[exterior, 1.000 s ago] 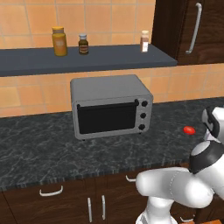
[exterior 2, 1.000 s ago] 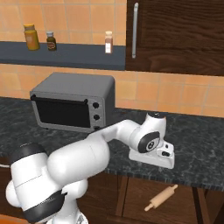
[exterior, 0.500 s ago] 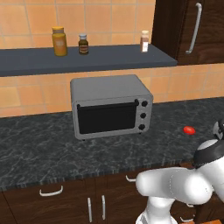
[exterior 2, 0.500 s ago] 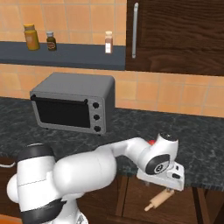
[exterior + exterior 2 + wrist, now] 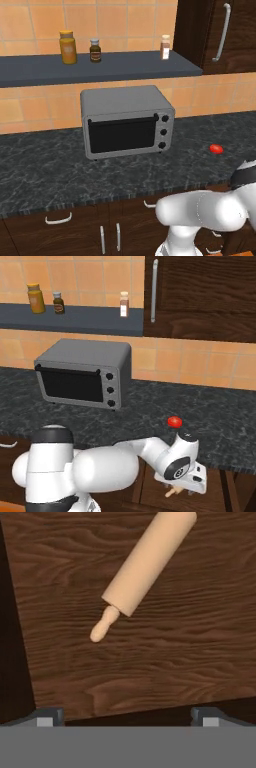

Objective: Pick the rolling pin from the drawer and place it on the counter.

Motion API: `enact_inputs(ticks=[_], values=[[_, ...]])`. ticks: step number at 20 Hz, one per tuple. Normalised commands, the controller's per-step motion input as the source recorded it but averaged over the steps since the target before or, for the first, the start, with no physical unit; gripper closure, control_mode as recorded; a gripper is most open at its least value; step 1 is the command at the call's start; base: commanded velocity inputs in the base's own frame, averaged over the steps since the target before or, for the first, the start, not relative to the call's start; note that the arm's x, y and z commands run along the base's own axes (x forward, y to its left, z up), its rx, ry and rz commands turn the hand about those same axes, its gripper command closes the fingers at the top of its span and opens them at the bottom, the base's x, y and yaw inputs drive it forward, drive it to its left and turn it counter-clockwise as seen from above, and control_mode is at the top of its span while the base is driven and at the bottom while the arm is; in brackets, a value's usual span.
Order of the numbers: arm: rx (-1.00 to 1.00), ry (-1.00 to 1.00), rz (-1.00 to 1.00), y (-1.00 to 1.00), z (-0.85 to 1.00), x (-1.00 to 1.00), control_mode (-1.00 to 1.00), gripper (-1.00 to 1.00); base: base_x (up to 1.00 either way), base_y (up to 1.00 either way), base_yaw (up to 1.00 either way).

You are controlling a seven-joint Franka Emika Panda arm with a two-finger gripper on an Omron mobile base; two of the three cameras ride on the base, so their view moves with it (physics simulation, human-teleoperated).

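Note:
The rolling pin (image 5: 145, 567) is a pale tan wooden rod with a small knobby handle. It lies slantwise on the brown wood floor of the open drawer (image 5: 150, 662). My gripper (image 5: 127, 716) hangs over the drawer, open, its two dark fingertips (image 5: 50, 715) set wide apart and nothing between them. The pin sits ahead of the tips, untouched. In the right base view the hand (image 5: 186, 479) is below the front edge of the dark marbled counter (image 5: 100, 423), with the pin's end (image 5: 172, 492) peeking out beneath it.
A grey toaster oven (image 5: 125, 121) stands on the counter (image 5: 45, 165), and a small red tomato-like thing (image 5: 174, 421) lies to its right. A slate-grey wall shelf (image 5: 100, 65) carries three jars. Dark cabinet fronts (image 5: 75, 227) run under the counter.
The arm has dropped from above the counter to below its front edge, bringing the hand down over the drawer. The gripper has stayed open.

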Motion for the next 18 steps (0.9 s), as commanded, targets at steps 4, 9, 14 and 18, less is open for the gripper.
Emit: enact_inputs(ticks=[4,9,14,18], values=[[0.0,0.0,0.0,-0.3,-0.57,-0.45,-1.0,-1.0,0.0,0.0,0.0],[0.0,0.02,0.0,-0.34,-0.43,-0.47,-1.0,-1.0,0.0,0.0,0.0],[0.0,0.05,0.0,-0.35,-0.2,-0.51,-1.0,-1.0,0.0,0.0,0.0],[0.0,0.06,0.0,-0.52,-0.09,-0.85,-1.0,-1.0,0.0,0.0,0.0]])
